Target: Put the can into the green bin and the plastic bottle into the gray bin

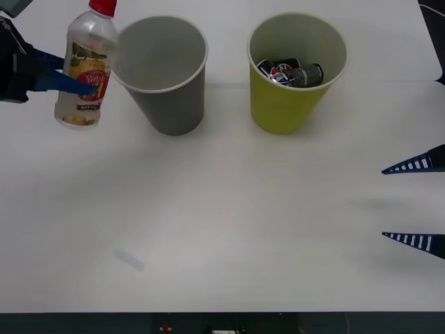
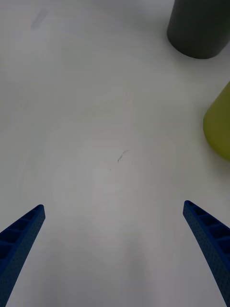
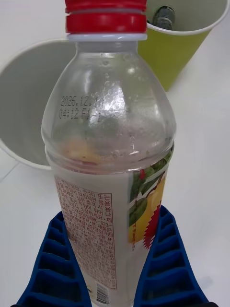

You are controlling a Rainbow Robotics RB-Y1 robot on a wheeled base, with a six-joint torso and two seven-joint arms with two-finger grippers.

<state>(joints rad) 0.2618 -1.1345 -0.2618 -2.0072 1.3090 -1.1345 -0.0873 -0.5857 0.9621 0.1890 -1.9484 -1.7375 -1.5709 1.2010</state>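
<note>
At far left, above the desk, left gripper clamped on the plastic bottle, blue fingers pressed against both sides of the labelled lower half. Bottle held clear of the desk, nearly upright with a slight tilt, red cap on top and close to the near-left rim of the gray bin. Looks empty apart from some moisture inside the clear shoulder, so probably very light. Thin wall likely to dent under a hard squeeze; smooth label likely a bit slippery. Best taken low on the straight labelled body, as now, not on the tapering shoulder or the cap. From the left wrist, bottle rising straight up from between the fingers, gray bin open behind it, green bin beyond that.

Next along, gray bin upright and showing nothing inside. Just beside it and not touching, green bin upright with cans already lying in its bottom.

At far right, right gripper spread wide and holding nothing, hovering low over bare desk, well apart from both bins. Fingers wide apart, gray bin and green bin some way ahead.

Remaining, by the look of it: bottle over the gray rim, then release.
</note>
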